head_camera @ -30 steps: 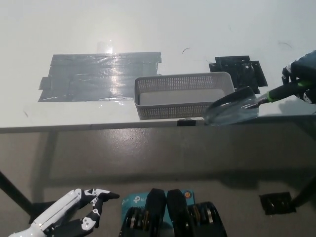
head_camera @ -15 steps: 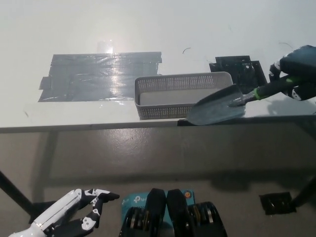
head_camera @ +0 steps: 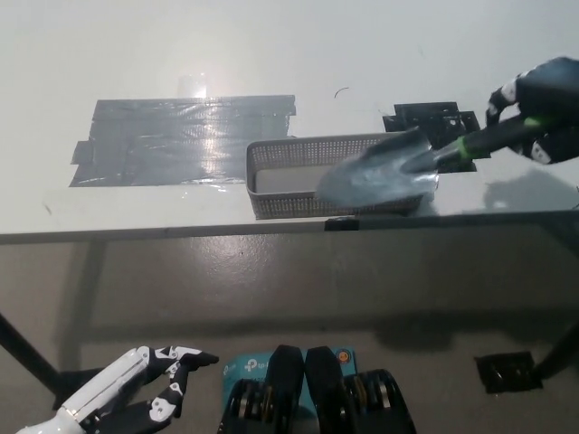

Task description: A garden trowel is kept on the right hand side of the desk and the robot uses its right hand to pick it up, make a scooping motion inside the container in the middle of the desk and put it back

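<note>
Trowel (head_camera: 380,174) blade dull metal; container (head_camera: 298,176) perforated plastic.

I'm watching the white desk (head_camera: 271,54) carrying a grey mesh container (head_camera: 280,201) near its front edge, grey tape (head_camera: 172,140) lying flat to its left (glare across it), black tape (head_camera: 425,116) sitting behind its right end.

Grey trowel (head_camera: 384,174) tilted over grey mesh container's (head_camera: 280,177) right half; green-black handle.

place: test lab | grey tape (head_camera: 181,140) on white desk (head_camera: 380,45) | bare floor (head_camera: 271,298)
</note>
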Robot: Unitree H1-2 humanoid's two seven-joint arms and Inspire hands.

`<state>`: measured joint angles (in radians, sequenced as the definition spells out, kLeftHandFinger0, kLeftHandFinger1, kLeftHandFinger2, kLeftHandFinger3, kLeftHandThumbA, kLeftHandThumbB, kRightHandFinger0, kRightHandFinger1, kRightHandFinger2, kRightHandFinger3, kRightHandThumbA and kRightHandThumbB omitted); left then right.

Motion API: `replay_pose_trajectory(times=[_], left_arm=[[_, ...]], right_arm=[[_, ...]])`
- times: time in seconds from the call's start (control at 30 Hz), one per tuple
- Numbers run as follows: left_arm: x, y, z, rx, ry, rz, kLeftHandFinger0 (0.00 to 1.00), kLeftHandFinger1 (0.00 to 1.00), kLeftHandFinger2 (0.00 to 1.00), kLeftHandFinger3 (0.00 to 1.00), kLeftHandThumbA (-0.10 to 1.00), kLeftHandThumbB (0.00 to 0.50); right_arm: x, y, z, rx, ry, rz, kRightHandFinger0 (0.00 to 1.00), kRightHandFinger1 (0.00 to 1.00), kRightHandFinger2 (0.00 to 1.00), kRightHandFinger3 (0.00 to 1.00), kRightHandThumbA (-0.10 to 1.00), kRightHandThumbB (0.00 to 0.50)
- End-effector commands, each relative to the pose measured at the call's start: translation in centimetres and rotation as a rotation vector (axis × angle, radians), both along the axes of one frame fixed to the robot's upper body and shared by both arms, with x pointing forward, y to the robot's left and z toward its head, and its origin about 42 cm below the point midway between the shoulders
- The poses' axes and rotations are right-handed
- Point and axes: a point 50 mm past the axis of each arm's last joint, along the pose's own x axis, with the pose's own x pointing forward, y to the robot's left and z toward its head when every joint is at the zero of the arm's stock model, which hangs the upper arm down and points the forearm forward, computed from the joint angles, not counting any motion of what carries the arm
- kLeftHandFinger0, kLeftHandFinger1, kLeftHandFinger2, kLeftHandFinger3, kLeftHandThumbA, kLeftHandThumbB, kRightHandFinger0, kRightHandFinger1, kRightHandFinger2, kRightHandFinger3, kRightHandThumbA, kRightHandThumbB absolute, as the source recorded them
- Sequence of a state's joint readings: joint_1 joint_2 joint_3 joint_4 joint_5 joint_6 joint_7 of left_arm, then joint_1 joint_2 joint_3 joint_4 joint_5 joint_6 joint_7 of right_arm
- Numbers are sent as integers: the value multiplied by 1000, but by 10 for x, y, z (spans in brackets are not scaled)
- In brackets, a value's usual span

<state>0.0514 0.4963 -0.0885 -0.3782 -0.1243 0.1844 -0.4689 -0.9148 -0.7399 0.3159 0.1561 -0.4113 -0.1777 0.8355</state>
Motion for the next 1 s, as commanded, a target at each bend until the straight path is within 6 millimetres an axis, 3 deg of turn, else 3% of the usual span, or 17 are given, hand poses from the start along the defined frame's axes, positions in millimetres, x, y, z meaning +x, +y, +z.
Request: replay_pose_trajectory(times=[0.0, 0.17, 0.3, 0.43, 0.57, 0.63, 0.67, 0.7, 0.77, 0.83, 0.87, 0.9, 0.97], left_arm=[[-2, 5, 8, 10, -26, -17, 932, 873, 794, 801, 1000, 500], [-2, 4, 9, 4, -30, -23, 930, 874, 798, 806, 1000, 500], [1, 4, 11, 9, -33, -29, 940, 880, 808, 816, 1000, 500], [0, 3, 11, 4, -24, -33, 941, 881, 805, 808, 1000, 500], [-1, 3, 13, 6, -26, -33, 954, 881, 800, 803, 1000, 500], [-2, 3, 13, 2, -33, -32, 948, 877, 799, 802, 1000, 500], [-1, 3, 14, 9, -46, -37, 934, 869, 809, 806, 1000, 500], [0, 3, 16, 9, -49, -37, 931, 869, 810, 806, 1000, 500], [1, 3, 17, 21, -60, -33, 931, 870, 811, 810, 1000, 500], [2, 3, 18, 19, -55, -32, 931, 871, 811, 816, 1000, 500], [2, 3, 18, 19, -54, -32, 932, 872, 810, 818, 1000, 500], [0, 4, 19, 14, -56, -37, 935, 874, 808, 817, 1000, 500], [0, 3, 20, 17, -56, -36, 940, 878, 806, 817, 1000, 500]], right_arm=[[9, -15, 42, 22, -88, -45, 0, 275, 561, 408, -100, 212], [21, -25, 43, 10, -112, -114, 0, 317, 567, 415, -100, 228], [29, -29, 47, 7, -140, -148, 0, 247, 531, 397, -100, 233], [34, -30, 41, -27, -135, -188, 0, 287, 562, 427, -100, 198], [42, -35, 34, -54, -137, -229, 1, 340, 603, 476, -100, 202], [44, -35, 34, -74, -148, -246, 0, 307, 497, 458, -100, 140], [46, -37, 33, -89, -159, -244, 48, 343, 490, 389, -100, 102], [47, -38, 33, -97, -171, -239, 63, 322, 431, 290, -100, 96], [49, -36, 31, -123, -192, -214, 1, 102, 125, 32, -100, 8], [50, -33, 30, -134, -190, -218, 0, 66, 128, 5, -100, 20], [51, -33, 29, -135, -190, -219, 0, 119, 214, 30, -100, 48], [51, -30, 25, -143, -175, -236, 0, 60, 231, 2, -100, 68], [51, -30, 24, -150, -174, -241, 0, 123, 380, 68, -100, 134]])
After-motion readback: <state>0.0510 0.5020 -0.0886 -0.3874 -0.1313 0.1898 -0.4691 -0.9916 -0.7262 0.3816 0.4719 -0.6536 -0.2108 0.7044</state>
